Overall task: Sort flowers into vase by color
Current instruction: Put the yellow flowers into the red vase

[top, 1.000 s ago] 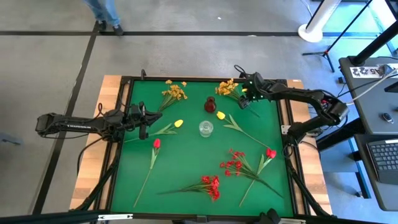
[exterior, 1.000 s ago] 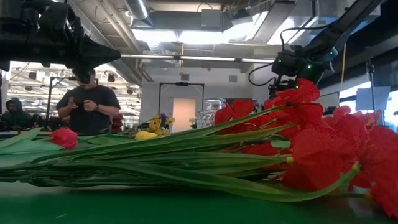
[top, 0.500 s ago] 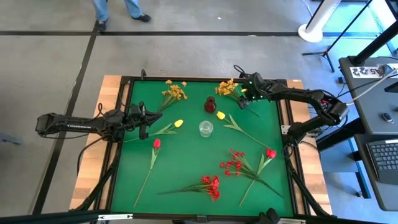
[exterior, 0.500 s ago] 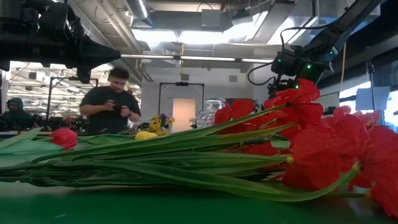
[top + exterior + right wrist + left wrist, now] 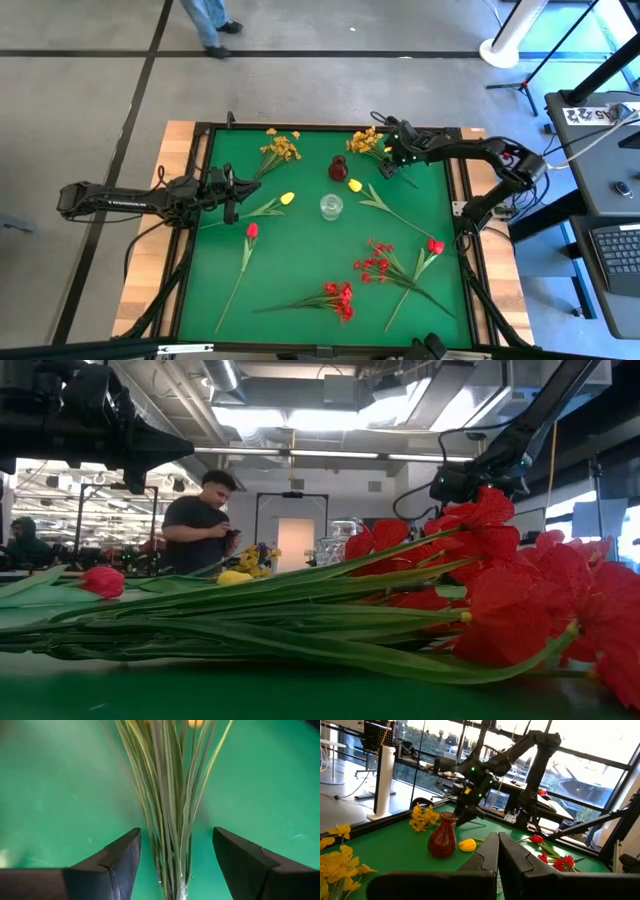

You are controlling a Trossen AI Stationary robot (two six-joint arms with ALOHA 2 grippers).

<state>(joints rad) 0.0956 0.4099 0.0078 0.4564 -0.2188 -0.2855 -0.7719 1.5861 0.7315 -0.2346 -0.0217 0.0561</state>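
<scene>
Right hand open astride a yellow spray's stems; left hand closed and empty.

Right hand (image 5: pixel 388 160), upper right of the high view: fingers (image 5: pixel 112 865) spread wide, one either side of the stem bundle of the yellow-orange spray (image 5: pixel 366 142); no contact seen, stems lie on the green surface (image 5: pixel 300 250). Left hand (image 5: pixel 232 195), left of centre: fingers pressed together, holding nothing, just beside the yellow tulip (image 5: pixel 287 198). Second yellow spray (image 5: pixel 281 147) upper centre. Red vase (image 5: pixel 338 168) and clear vase (image 5: pixel 331 206) mid-frame, another yellow tulip (image 5: pixel 354 185) between them. Red tulips (image 5: pixel 251 231) (image 5: pixel 435 246) and red clusters (image 5: pixel 340 297) (image 5: pixel 375 262) lie in the lower half. Person (image 5: pixel 203 525) behind, low view.
</scene>
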